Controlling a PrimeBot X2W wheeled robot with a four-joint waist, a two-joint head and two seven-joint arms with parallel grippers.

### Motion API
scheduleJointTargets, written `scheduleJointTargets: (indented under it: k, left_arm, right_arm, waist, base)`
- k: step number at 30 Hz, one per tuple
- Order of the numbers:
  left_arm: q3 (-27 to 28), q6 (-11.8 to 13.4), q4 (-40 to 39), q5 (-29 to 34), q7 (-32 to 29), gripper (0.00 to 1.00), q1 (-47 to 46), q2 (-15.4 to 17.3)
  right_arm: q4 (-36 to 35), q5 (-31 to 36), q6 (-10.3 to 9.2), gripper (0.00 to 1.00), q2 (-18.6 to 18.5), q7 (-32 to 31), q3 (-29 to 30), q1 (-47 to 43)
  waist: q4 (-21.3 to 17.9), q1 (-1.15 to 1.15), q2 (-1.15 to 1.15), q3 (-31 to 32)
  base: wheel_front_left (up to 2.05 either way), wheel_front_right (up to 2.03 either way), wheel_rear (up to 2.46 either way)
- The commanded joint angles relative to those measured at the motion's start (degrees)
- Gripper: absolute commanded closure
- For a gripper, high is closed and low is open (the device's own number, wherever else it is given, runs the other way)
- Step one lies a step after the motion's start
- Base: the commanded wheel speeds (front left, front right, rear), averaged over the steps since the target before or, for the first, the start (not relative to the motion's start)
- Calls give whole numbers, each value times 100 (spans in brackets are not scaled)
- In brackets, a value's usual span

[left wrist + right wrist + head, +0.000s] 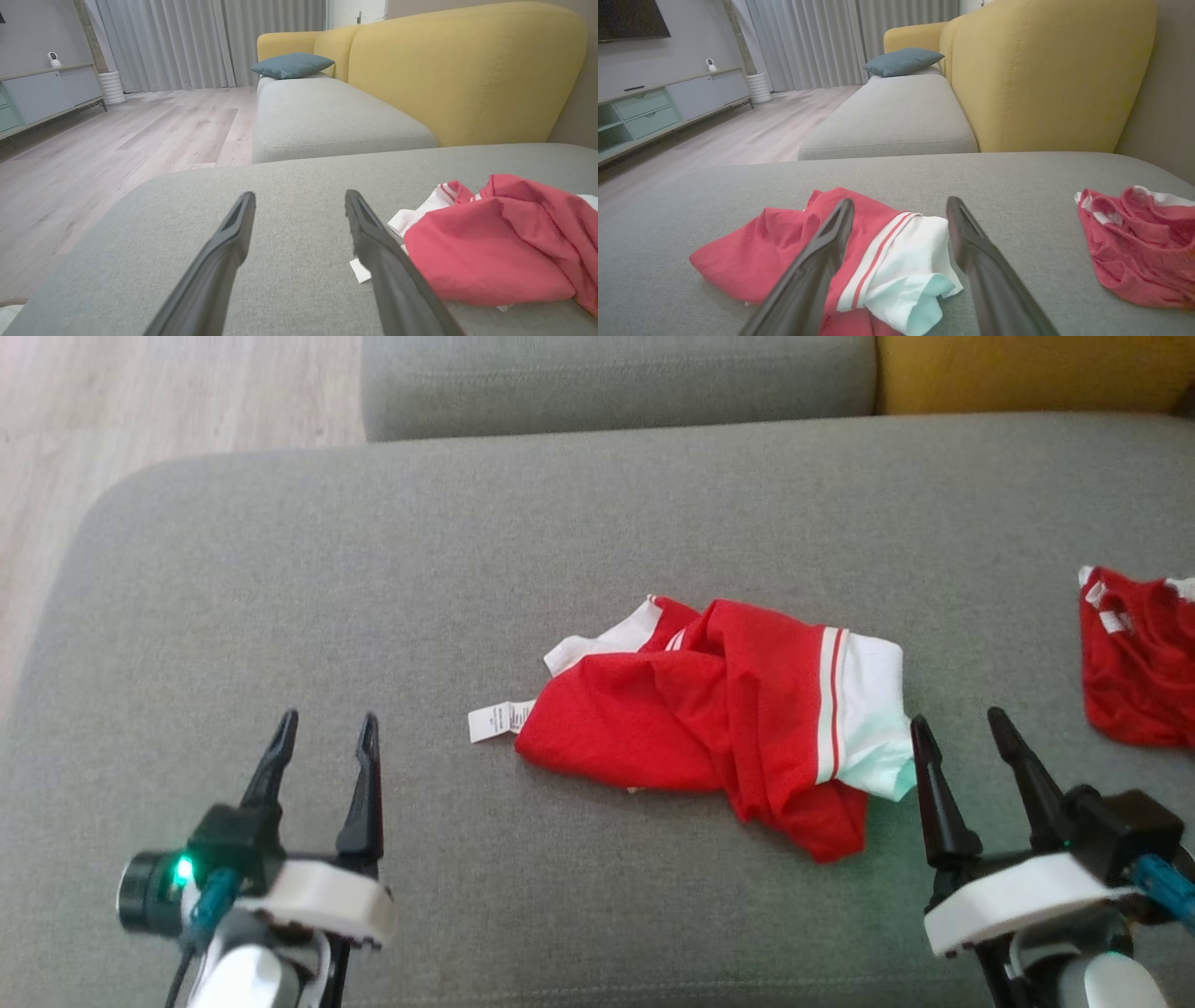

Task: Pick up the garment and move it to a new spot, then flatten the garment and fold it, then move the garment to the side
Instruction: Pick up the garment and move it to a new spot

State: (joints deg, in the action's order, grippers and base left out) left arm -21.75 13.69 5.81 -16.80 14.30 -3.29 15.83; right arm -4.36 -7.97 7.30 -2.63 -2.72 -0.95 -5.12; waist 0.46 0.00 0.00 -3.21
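While both arms hang low over the wide grey cloth sofa seat (373, 569), the crumpled red and white cloth garment (719, 709) lies in a heap near the middle of the seat, between the two grippers. The left gripper (329, 719) has its two dark fingers spread wide with nothing between them, and it sits well off to the left of the garment. A small white tag (499, 719) sticks out of the heap on that side and is the part nearest to this gripper. The right gripper (959, 717) is spread wide too and grips nothing. Its left finger tip is just beside the white end of the garment. From the right wrist, the white and striped part lies on the seat just ahead of the two fingers, mostly in the gap between them. A second small red cloth piece (1134, 653) lies apart at the right edge of the seat.
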Motion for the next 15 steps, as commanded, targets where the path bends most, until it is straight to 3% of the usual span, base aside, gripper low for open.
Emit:
scheduleJointTargets:
  k: [1, 15]
  left_arm:
    - [214, 32, -202, -19, 59, 0, -113, 145]
    - [133, 126, -423, -105, -72, 0, 297, 208]
  right_arm:
    - [-252, 40, 19, 0, -25, -17, -97, 103]
    - [-315, -41, 19, 0, -25, -126, -129, -118]
  waist:
    - [-20, 0, 0, 59]
    - [-76, 0, 0, 281]
  base:
    - [0, 0, 0]
    - [0, 0, 0]
